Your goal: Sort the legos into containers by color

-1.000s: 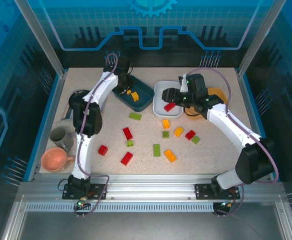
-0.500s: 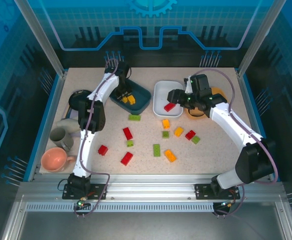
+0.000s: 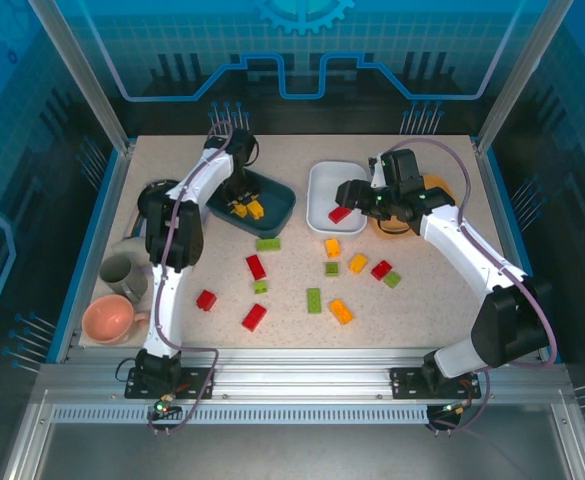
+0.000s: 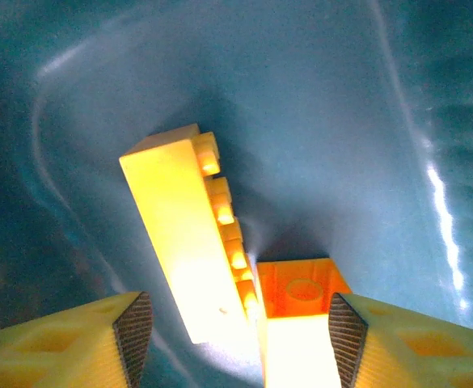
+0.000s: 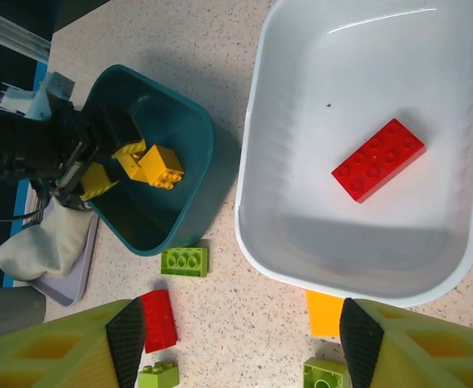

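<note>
Nearest, strewn over the speckled table [image 3: 412,320], loose legos [image 3: 314,300] in red, green and orange, all small and studded, most of them apart from one another. Farther in, a flat green brick [image 3: 268,243] just beside the near rim of the teal tray [image 3: 284,200]. Inside that tray, a long yellow brick [image 4: 179,234] on its side, studs to the right, touching an orange brick [image 4: 301,287] turned hollow side to the far end. To the right, in the white tray [image 3: 317,190], a lone red brick [image 5: 378,159], flat, studs up. Beyond it, the orange tray [image 3: 434,186], half hidden by the right arm [image 3: 462,245]. Against a second ago: teal tray slid left and nearer, green brick nudged nearer with it, both yellow-orange pieces carried along, red brick unmoved. For the left arm [image 3: 168,300], a rise from the near edge to a high elbow, then a long reach far and a steep dip into the teal tray. At its tip the left gripper [image 4: 238,323], parted now after being closed, pads either side of the two bricks, clamping neither. For the right arm, a wide bow out to the right, then a stretch left and far. At its tip the right gripper [image 5: 242,323], above the white tray's right side, fingers spread, nothing between them.
</note>
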### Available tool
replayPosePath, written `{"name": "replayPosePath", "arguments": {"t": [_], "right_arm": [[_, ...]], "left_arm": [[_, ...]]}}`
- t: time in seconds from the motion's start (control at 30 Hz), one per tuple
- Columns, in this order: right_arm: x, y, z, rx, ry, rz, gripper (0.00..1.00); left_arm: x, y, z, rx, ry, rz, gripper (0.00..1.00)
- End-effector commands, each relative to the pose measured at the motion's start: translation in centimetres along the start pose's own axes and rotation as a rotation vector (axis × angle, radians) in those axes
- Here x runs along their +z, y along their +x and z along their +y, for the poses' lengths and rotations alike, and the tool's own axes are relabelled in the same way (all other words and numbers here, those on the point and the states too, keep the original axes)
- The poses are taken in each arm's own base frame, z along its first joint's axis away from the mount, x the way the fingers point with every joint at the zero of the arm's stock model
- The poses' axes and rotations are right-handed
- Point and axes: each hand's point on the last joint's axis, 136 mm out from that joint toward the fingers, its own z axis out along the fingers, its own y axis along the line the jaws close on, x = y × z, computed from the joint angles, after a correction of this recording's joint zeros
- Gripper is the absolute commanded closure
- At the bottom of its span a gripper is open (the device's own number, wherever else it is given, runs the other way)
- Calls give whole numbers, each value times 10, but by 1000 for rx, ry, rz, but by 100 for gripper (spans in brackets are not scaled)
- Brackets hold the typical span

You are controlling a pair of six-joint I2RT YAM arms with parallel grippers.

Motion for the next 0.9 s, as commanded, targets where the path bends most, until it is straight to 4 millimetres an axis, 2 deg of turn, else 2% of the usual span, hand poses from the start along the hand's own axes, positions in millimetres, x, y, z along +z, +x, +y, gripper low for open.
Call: {"name": "replayPosePath", "arguments": {"t": [0.0, 0.13, 0.23, 0.27, 0.33, 0.4, 0.5, 0.57, 0.67, 0.77, 0.87], "right_arm": [[-10, 4, -12, 6, 54, 1, 33], [-26, 11, -35, 18, 173, -6, 34], [-41, 27, -64, 79, 297, 23, 34], [-47, 36, -76, 111, 344, 49, 34], [-57, 59, -101, 185, 430, 122, 34], [-63, 89, -123, 262, 489, 212, 35], [-64, 126, -145, 335, 523, 310, 35], [-66, 148, -159, 408, 560, 363, 35], [-62, 167, -172, 513, 543, 365, 34], [-58, 165, -184, 550, 543, 324, 35], [-55, 168, -201, 632, 575, 323, 35]], "left_arm": [[-42, -13, -17, 16, 92, -81, 34], [-86, -12, -49, 68, 219, -132, 29], [-125, 9, -76, 153, 355, -167, 25], [-140, 22, -87, 194, 423, -172, 24], [-158, 56, -100, 273, 542, -155, 21], [-175, 102, -106, 359, 671, -110, 19], [-177, 168, -91, 430, 760, -10, 19], [-168, 203, -73, 463, 758, 50, 19], [-152, 244, -47, 512, 740, 118, 19], [-142, 264, -30, 558, 718, 152, 20], [-134, 268, -21, 567, 696, 164, 21]]}}
